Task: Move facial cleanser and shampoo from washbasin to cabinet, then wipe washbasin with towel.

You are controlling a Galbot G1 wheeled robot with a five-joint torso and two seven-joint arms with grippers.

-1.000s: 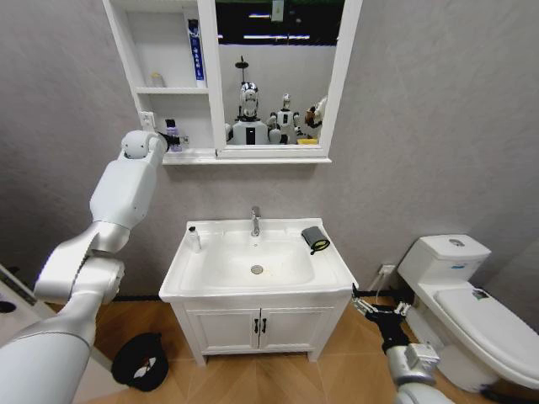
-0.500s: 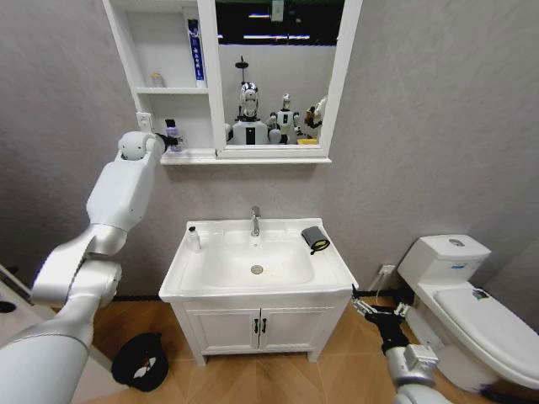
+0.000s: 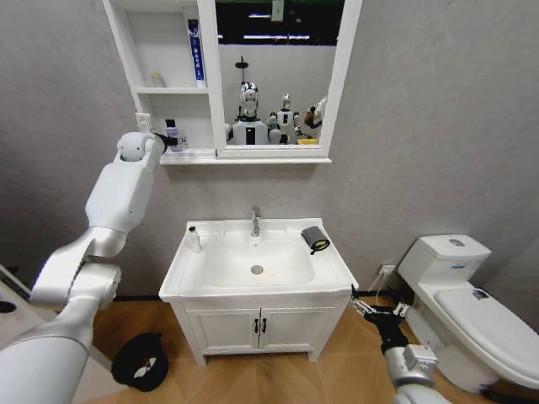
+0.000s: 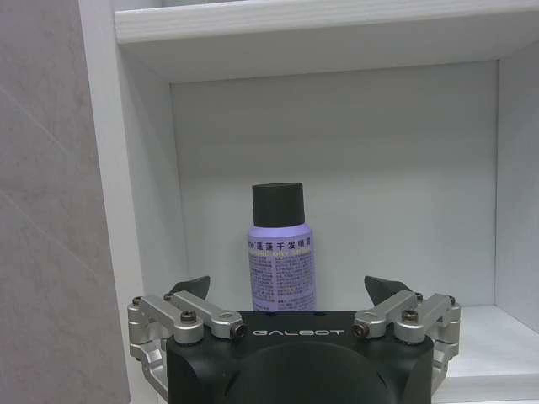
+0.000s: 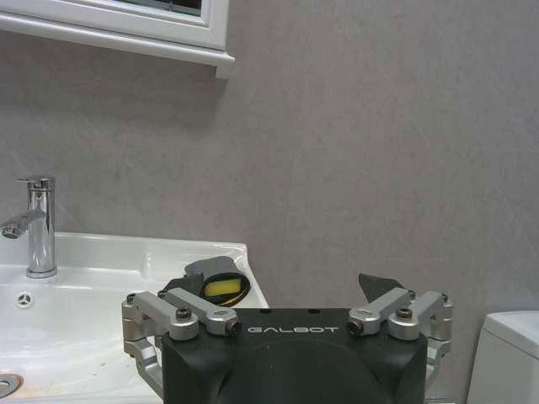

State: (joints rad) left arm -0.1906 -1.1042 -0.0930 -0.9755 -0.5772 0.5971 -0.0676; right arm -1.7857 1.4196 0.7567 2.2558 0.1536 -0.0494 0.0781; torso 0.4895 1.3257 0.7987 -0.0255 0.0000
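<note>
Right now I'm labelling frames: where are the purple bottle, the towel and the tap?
Purple bottle (image 4: 281,268): left wrist view, on its label.
Towel (image 3: 314,239): head view, on its dark cloth.
Tap (image 3: 255,220): head view, on its chrome body.

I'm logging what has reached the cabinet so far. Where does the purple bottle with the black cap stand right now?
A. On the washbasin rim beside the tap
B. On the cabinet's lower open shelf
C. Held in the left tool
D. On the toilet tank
B: the purple bottle stands upright on the cabinet shelf, and the left tool is open in front of it, not gripping.
</note>
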